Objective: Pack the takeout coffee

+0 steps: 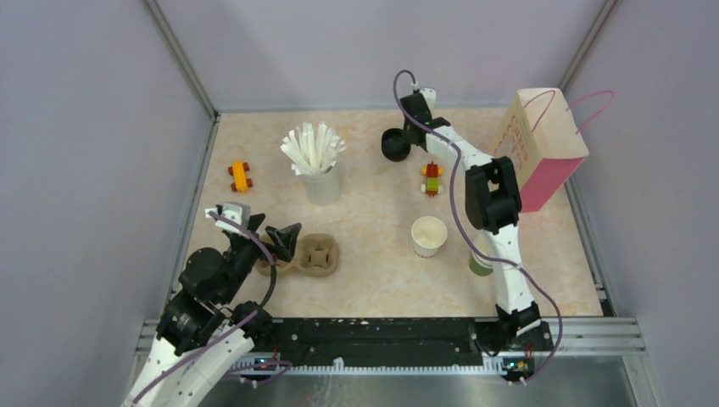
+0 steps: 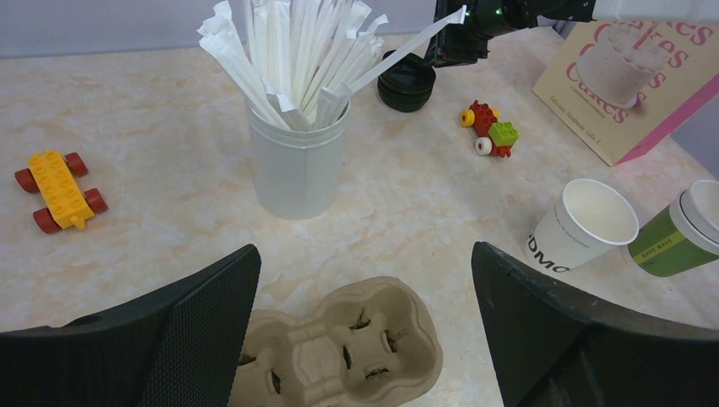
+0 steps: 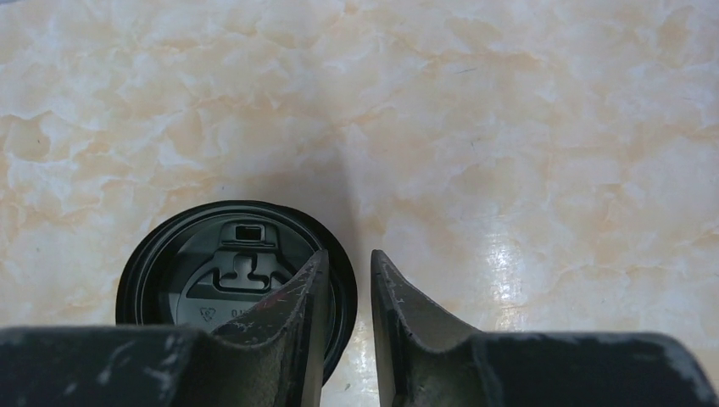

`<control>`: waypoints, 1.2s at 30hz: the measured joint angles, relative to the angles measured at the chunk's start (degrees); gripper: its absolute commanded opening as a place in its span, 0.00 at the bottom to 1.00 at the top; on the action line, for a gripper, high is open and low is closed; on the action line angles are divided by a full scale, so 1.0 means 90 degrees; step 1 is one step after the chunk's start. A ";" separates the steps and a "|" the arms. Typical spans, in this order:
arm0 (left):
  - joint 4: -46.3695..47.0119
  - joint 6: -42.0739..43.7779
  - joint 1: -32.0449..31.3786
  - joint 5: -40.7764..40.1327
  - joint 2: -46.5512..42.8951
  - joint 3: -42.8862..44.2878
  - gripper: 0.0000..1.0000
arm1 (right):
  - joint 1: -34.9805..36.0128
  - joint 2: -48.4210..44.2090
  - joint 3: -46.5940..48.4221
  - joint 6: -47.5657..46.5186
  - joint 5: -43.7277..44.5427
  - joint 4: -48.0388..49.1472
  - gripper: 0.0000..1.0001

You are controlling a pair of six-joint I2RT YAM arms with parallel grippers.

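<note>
The takeout coffee cup (image 1: 429,236) is a small white paper cup standing open, without its lid, right of centre; it also shows in the left wrist view (image 2: 585,225). A round black lid (image 1: 392,146) lies at the far middle of the table (image 1: 381,280). My right gripper (image 1: 404,132) reaches out to the lid. In the right wrist view its jaws (image 3: 348,253) are closed narrowly round the lid (image 3: 212,263) rim, one finger inside and one outside. My left gripper (image 1: 284,237) is wide open and empty well above a brown pulp cup carrier (image 2: 356,339).
A white cup of straws (image 1: 320,165) stands far centre-left. A green cup with a white lid (image 2: 678,237) stands beside the white cup. A cream and pink paper bag (image 1: 543,153) is far right. There is a yellow toy car (image 1: 241,176) and a red-green toy (image 1: 432,179).
</note>
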 measured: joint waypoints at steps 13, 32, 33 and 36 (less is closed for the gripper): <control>0.0002 0.0051 0.0000 -0.0005 0.0034 -0.0002 0.99 | -0.0019 0.0034 0.0005 -0.0160 -0.0355 -0.0063 0.00; 0.0022 0.0073 0.0000 -0.0002 0.0066 -0.0005 0.99 | -0.0019 -0.0027 0.0005 -0.0430 -0.0529 -0.0087 0.04; 0.0024 0.0073 0.0000 -0.0002 0.0073 -0.0005 0.99 | -0.0019 -0.0029 0.0005 -0.0430 -0.0534 -0.0097 0.05; 0.0024 0.0075 0.0000 -0.0002 0.0083 -0.0012 0.99 | -0.0019 -0.0041 0.0005 -0.0432 -0.0537 -0.0131 0.00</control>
